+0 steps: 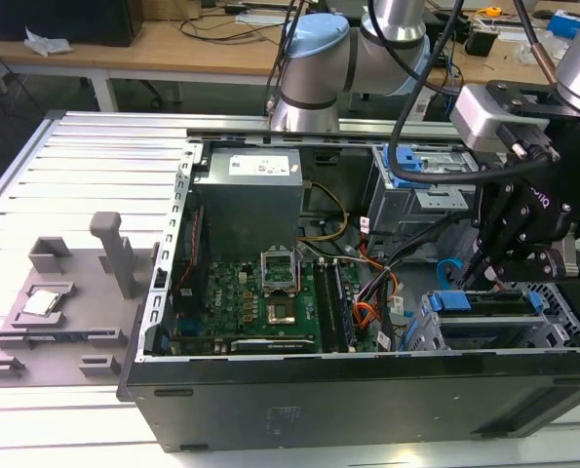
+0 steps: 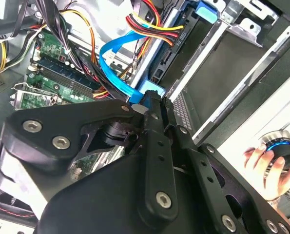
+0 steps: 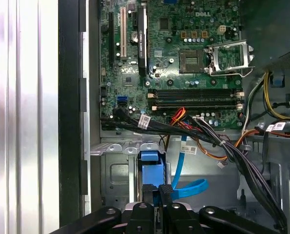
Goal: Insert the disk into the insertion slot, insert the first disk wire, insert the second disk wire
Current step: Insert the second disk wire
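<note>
Slatted bench (image 1: pixel 75 166); claw (image 3: pixel 158 193) pinches blue wire (image 3: pixel 191 189) nr disk (image 1: pixel 450 300).

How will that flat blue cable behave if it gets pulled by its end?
Probably floppy: the flat blue cable curls in a loose loop up to the end effector, which pinches its end. Likely light, as the thin ribbon holds that curve on its own. It may snag, since it runs beside the black wire bundle.
</note>
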Available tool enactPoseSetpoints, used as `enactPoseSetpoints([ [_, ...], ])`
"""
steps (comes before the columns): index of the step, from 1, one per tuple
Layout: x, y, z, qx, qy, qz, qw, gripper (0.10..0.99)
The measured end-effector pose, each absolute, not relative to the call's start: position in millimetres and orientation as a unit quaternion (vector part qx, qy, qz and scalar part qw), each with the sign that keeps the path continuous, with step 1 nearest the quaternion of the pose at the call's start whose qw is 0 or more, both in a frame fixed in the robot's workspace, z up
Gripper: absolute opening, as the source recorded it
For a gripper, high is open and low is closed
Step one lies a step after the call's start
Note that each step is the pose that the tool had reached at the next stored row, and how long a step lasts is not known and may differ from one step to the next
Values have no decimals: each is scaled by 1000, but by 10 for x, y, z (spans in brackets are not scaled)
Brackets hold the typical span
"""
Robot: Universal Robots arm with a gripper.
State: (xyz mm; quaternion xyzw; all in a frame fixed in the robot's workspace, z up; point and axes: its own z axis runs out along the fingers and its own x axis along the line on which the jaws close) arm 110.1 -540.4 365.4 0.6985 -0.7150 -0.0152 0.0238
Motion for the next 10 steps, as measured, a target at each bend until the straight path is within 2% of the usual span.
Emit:
enactPoseSetpoints([
  [10,1145,-5404,3617,698,-715,-15,24,165],
])
